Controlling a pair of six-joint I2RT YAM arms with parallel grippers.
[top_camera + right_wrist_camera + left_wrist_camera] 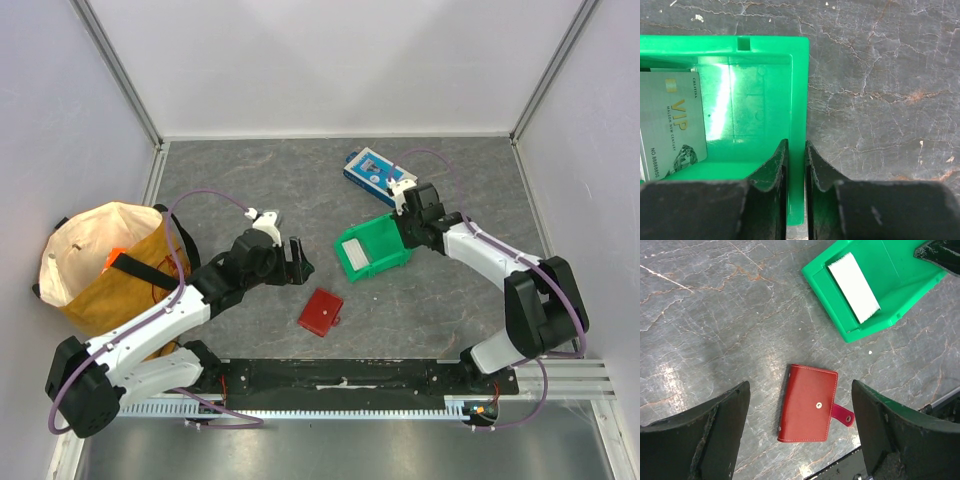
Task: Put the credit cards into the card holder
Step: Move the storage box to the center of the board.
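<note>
The red card holder (pixel 321 313) lies closed on the grey table, its snap strap undone, and in the left wrist view the card holder (pixel 808 403) sits below and between my fingers. My left gripper (pixel 297 262) hovers above it, open and holding nothing (pixel 800 387). A stack of credit cards (pixel 355 255) lies inside a green bin (pixel 390 255), showing white edges (pixel 854 286). The top card (pixel 672 125) is pale with "VIP" printed on it. My right gripper (pixel 405 215) is shut on the bin's side wall (pixel 799 90), one finger inside and one outside (pixel 796 145).
A blue-and-white box (pixel 378 170) lies behind the bin near the back wall. A tan cloth bag (pixel 100 265) with something orange inside stands at the left, beside the left arm. White walls enclose the table on three sides.
</note>
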